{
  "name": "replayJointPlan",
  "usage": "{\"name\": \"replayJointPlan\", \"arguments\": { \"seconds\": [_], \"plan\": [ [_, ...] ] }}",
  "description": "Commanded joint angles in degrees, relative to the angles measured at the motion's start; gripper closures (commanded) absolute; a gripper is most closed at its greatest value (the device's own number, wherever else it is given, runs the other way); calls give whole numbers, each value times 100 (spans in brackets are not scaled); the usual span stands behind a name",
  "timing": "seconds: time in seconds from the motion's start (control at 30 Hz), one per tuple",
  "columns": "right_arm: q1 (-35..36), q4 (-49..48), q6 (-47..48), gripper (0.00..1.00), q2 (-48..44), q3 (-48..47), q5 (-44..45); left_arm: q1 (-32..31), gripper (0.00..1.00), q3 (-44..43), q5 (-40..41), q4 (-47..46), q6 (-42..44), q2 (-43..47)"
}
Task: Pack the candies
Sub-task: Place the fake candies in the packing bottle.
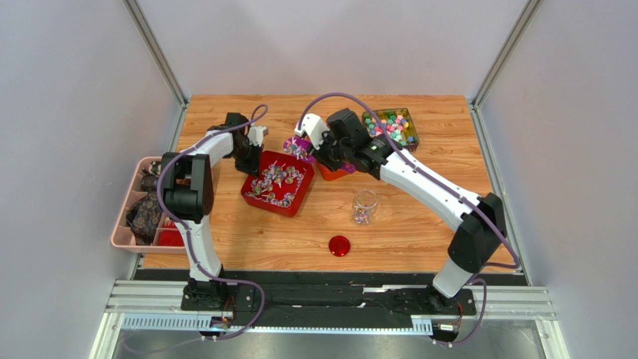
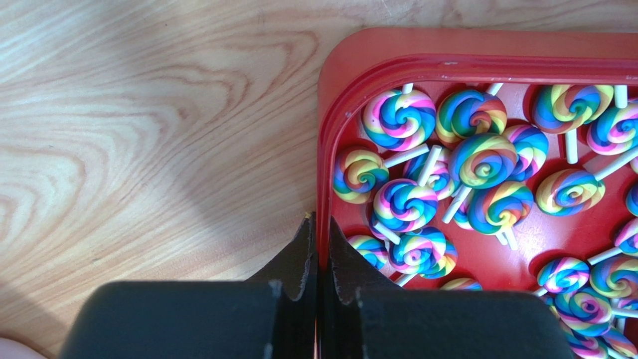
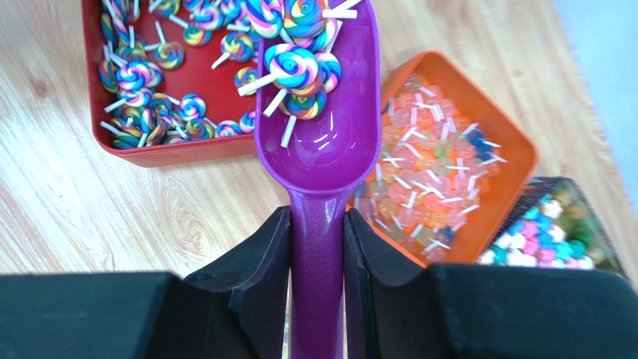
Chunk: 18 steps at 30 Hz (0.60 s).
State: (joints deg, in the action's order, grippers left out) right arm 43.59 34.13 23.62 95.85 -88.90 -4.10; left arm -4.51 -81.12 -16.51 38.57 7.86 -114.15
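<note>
Clamping the purple scoop [image 3: 329, 149] by its handle, your right tool [image 3: 317, 217] hovers at the red tray [image 2: 449, 45]; left tool [image 2: 320, 224] pinches its rim. Rainbow-swirl candies [image 3: 292, 66] heap the scoop.

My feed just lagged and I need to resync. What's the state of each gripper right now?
Left gripper: shut on the rim of the red tray.
Right gripper: shut on the handle of the purple scoop, with lollipops in its bowl.
</note>
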Motion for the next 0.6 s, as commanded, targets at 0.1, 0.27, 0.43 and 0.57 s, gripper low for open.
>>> {"name": "replayJointPlan", "arguments": {
  "seconds": [0.1, 0.27, 0.43, 0.57],
  "plan": [
    [-491, -38, 20, 100, -1172, 84, -574, 73, 100, -422, -555, 203, 137, 68],
    [-826, 41, -24, 100, -1701, 215, -1092, 109, 100, -510, -555, 336, 199, 112],
    [-1098, 6, -68, 100, -2167, 531, -1418, 117, 100, -519, -572, 424, 225, 209],
    [-1257, -3, -6, 100, -2439, 821, -1541, 117, 100, -510, -581, 494, 321, 261]
  ]
}}
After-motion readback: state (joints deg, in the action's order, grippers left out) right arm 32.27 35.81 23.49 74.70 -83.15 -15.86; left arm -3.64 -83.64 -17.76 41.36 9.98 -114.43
